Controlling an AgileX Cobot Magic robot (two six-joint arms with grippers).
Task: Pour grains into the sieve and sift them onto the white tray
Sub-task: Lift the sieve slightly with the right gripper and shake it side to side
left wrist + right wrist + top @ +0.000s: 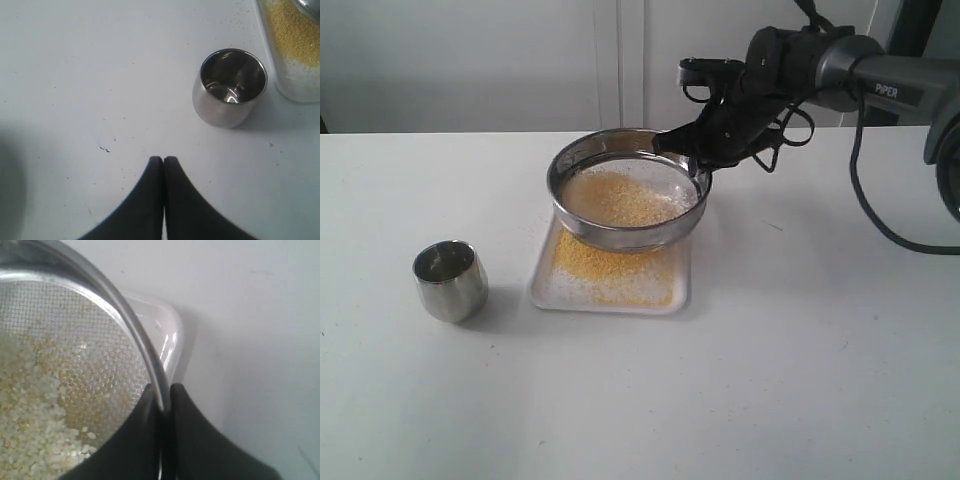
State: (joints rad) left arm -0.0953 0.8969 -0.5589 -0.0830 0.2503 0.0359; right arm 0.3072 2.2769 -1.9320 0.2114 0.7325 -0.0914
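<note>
Nearest the exterior camera, a small steel cup (450, 280) stands upright on the bench (770, 390), well apart from the work and looking empty. Beyond it lies the white tray (546, 292), carrying a broad patch of golden granules. The sieve (630, 238) hangs just above the tray's far half, and the right pincer (695, 150) is clenched on its far rim. The grains (620, 197) in it lie spread over the mesh, so sifting seems partly done. To do this step well, the ring should be kept level and low over the middle of the tray. It should be shaken in short sideways strokes, so that the fines fall inside the rim and not onto the bench.

From the left wrist, the left pincer (163, 161) is pressed closed on nothing and hovers over bare bench. The cup (230, 87) sits ahead of it and shows only reflections inside. One corner of the tray (296, 95) shows just past the cup, with golden granules (292, 30) and a paler scatter at the edge.

From the right wrist, the pincer (164, 396) grips the thin rim of the sieve (125, 315), one finger inside the ring and one outside. Off-white rice-like grains (30, 425) are heaped on the mesh, with yellow specks among them. A bare corner of the tray (167, 332) shows beneath. With so narrow a hold, the shaking probably has to be gentle, or the ring may twist in the grip.
</note>
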